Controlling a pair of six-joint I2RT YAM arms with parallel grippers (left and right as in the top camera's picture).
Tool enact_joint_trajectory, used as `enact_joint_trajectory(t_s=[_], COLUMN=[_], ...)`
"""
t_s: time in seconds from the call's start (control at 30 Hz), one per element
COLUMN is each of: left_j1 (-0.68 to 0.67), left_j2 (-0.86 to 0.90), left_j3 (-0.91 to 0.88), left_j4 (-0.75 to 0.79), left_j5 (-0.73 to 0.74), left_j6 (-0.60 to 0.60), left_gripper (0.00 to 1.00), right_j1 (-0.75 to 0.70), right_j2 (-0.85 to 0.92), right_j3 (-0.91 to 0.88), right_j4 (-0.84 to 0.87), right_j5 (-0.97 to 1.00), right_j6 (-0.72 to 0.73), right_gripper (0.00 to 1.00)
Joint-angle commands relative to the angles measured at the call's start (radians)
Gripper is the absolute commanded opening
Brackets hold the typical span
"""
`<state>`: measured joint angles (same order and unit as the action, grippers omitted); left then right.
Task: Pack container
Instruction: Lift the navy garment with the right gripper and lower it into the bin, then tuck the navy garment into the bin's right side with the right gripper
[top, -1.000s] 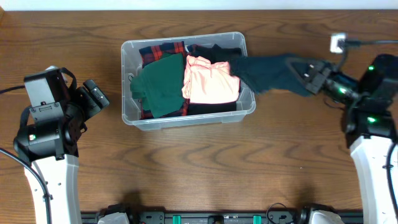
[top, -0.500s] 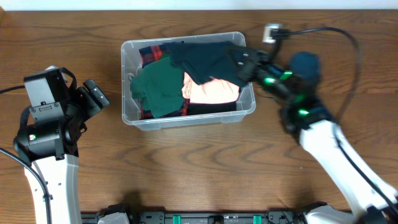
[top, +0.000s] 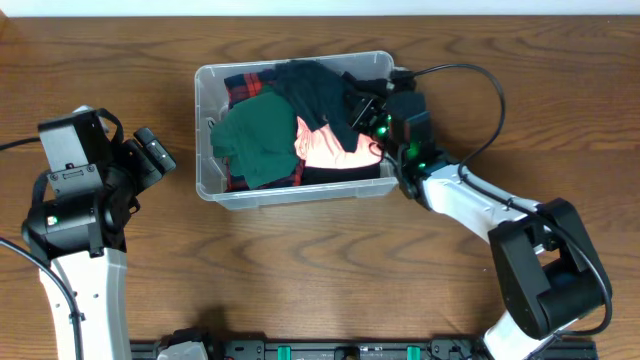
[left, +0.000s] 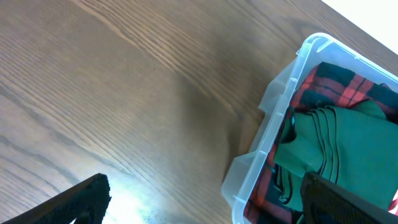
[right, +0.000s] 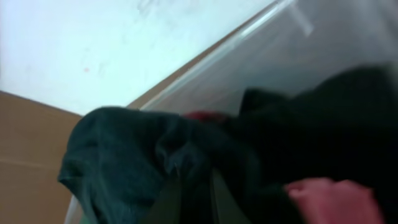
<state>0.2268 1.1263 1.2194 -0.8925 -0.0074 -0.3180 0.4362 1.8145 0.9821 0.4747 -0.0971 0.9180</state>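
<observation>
My right gripper (top: 358, 105) over the container (top: 204, 150), pinching dark cloth (top: 310, 85) just ahead of its fingers, my left gripper (top: 160, 152) spread wide, empty, container ahead of it, apart

No readable text, brand or number in any view. Nothing legible on the container (top: 203, 120) or clothes (top: 255, 138).

From here I count one bin (top: 203, 130) near the far edge of the table (top: 300, 280), five pieces in it, namely one teal garment (top: 310, 90), one green garment (top: 255, 140), one pink garment (top: 325, 150), one plaid garment (top: 250, 85) and one black garment (top: 340, 175), and two arms, a left arm (top: 75, 200) and a right arm (top: 480, 210), by the side edges.
</observation>
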Motion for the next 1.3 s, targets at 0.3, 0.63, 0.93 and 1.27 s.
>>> enact_joint_trajectory(t_s=[0.3,0.63,0.93,1.27], left_j1=[0.004,0.004,0.004,0.004], left_j2=[0.003,0.003,0.003,0.003], left_j3=[0.002,0.002,0.002,0.002], left_j4=[-0.002,-0.002,-0.002,-0.002], left_j5=[-0.012,-0.012,-0.012,-0.012], left_j6=[-0.009,-0.009,-0.009,-0.009], left_gripper=[0.98,0.98,0.98,0.98], right_j1=[-0.093,-0.109,-0.057,-0.056], right_j2=[-0.188,-0.29,-0.29,-0.29], right_j3=[0.002,0.002,0.002,0.002], right_j4=[-0.022,-0.008,0.146,-0.05], right_j5=[-0.108,-0.161,-0.304,-0.201], right_j6=[-0.231,-0.329,-0.249,-0.298], right_gripper=[0.01,0.01,0.02,0.28])
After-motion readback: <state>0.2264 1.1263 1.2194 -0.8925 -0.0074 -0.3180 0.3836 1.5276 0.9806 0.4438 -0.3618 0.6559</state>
